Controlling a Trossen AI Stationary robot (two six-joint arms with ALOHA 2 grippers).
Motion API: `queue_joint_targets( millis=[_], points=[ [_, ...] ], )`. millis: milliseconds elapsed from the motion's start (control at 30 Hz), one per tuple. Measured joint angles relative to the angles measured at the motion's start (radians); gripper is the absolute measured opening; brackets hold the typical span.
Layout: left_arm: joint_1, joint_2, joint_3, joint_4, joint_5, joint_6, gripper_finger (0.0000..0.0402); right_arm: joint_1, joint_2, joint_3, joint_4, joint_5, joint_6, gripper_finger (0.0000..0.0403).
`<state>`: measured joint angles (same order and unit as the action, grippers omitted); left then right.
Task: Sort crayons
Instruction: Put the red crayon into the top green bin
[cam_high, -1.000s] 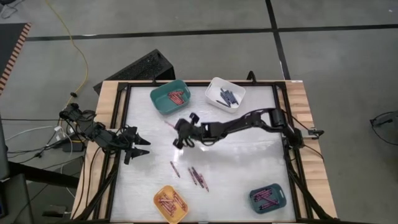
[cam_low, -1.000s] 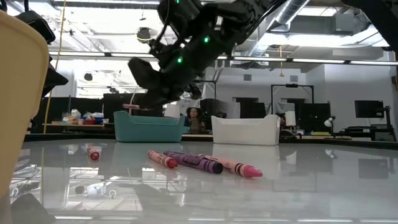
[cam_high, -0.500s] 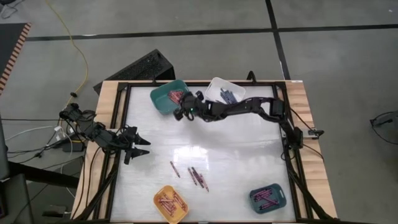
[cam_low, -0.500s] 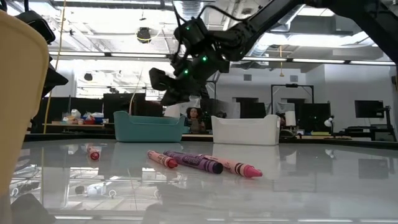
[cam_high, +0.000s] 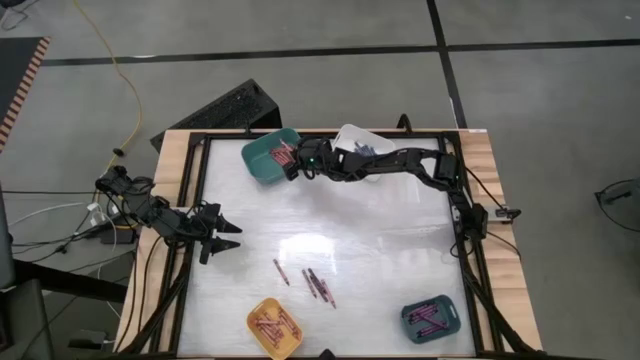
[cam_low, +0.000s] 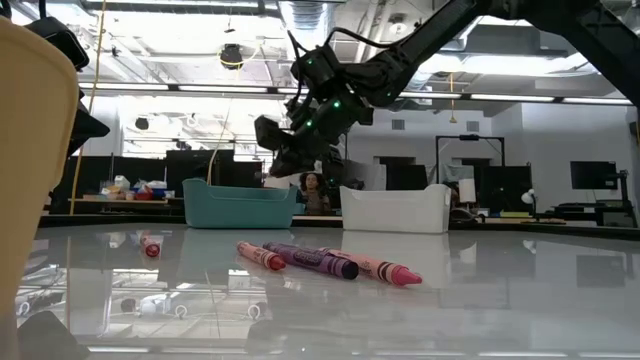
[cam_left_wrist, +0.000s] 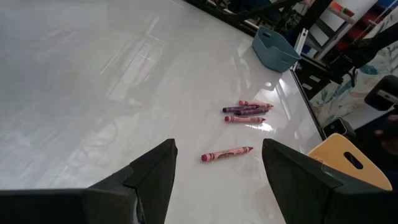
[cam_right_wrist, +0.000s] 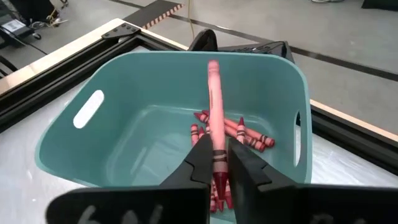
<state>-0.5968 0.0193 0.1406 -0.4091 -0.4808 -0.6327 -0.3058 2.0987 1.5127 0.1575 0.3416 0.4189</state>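
Over the teal bin (cam_high: 272, 157) at the table's far edge: right hand (cam_high: 297, 163) sits above the bin's rim on the side facing the white bin, fingers (cam_right_wrist: 202, 163) pinching a pink crayon (cam_right_wrist: 214, 109) near its lower end. The crayon sticks out past the fingertips, over the bin's inside. In the low view the same hand (cam_low: 283, 152) hangs above the bin (cam_low: 238, 205), clear of its top edge.

Inside the teal bin: a small pile of red crayons (cam_right_wrist: 239, 134) on the floor, below the held one.

Just beside the teal bin, under the right arm: white bin (cam_high: 350, 136), dark crayons in it, mostly covered by the arm.

Toward the near side of the table (cam_high: 380, 260) from the teal bin, well apart from it: loose crayons on the surface. One lone red crayon (cam_high: 281, 271), then a tight group of four (cam_high: 319, 285) next to it. That group is a red, two purple (cam_low: 318, 262) and a pink one lying side by side.

Near edge, opposite the teal bin: yellow bin (cam_high: 274, 327) with reddish crayons, and far across from it a darker teal tray (cam_high: 431, 318) with purple crayons.

Left hand (cam_high: 222, 242) waits at the table's left edge, well away from the teal bin, fingers (cam_left_wrist: 152, 179) spread, nothing between them.
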Motion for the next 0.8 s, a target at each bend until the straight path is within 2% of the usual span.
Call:
queue_joint_targets(
  millis=[300,467,667,800],
  points=[
    [0.000,0.000,0.000,0.000,0.000,0.000,0.0228,-0.003,0.000,0.000,0.001,-0.007,-0.001,0.0065],
    [0.000,0.000,0.000,0.000,0.000,0.000,0.0228,0.017,-0.015,0.000,-0.006,-0.103,-0.057,0.0066],
    [0.000,0.000,0.000,0.000,0.000,0.000,0.0228,0.087,-0.079,0.001,-0.157,-0.224,-0.075,0.0066],
    [0.000,0.000,0.000,0.000,0.000,0.000,0.0228,0.187,-0.104,0.001,-0.315,-0.252,-0.073,0.0066]
  ],
)
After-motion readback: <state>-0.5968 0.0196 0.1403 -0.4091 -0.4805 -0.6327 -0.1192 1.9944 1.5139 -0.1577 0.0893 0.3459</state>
